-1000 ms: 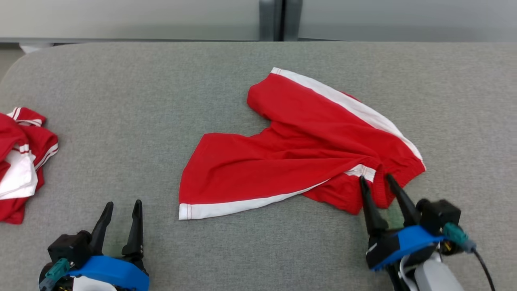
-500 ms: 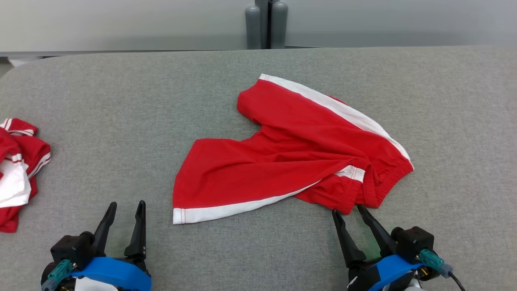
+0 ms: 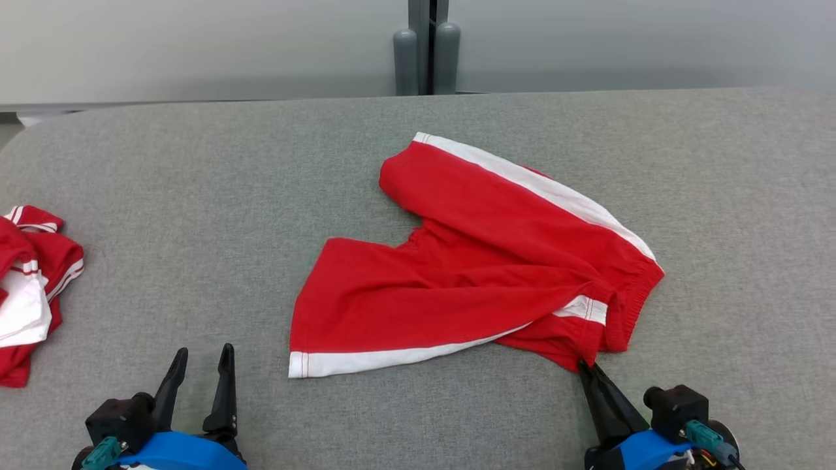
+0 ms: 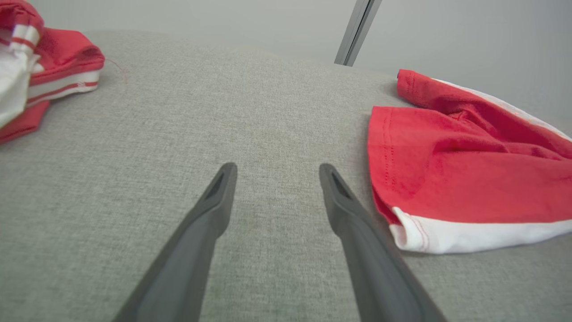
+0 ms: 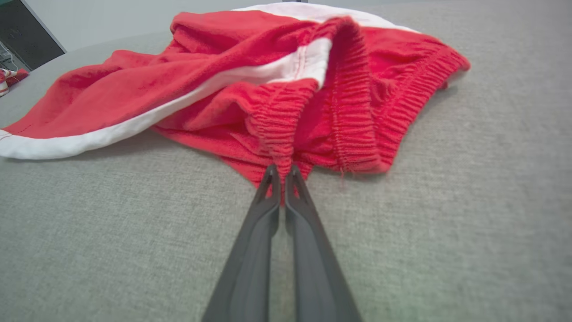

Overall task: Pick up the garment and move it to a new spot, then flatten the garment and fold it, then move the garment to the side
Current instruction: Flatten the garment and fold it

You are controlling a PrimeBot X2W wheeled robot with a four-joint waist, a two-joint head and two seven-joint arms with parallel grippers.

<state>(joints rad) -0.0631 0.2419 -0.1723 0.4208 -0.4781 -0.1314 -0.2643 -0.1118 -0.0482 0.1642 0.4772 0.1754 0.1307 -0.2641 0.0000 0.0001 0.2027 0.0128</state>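
Shorts (image 3: 470,287) lie crosswise, legs leftward, waistband pinched in jaws of the right gripper (image 3: 583,367); left gripper (image 3: 203,350) gapes.

The grey cloth-covered surface (image 3: 196,196) in front of me has rounded corners. A pair of red shorts (image 3: 470,274) with white side stripes lies on it near the middle, rumpled, with the elastic waistband toward my right. Well apart, at my far left, lies a heap of red-and-white clothing (image 3: 26,294).
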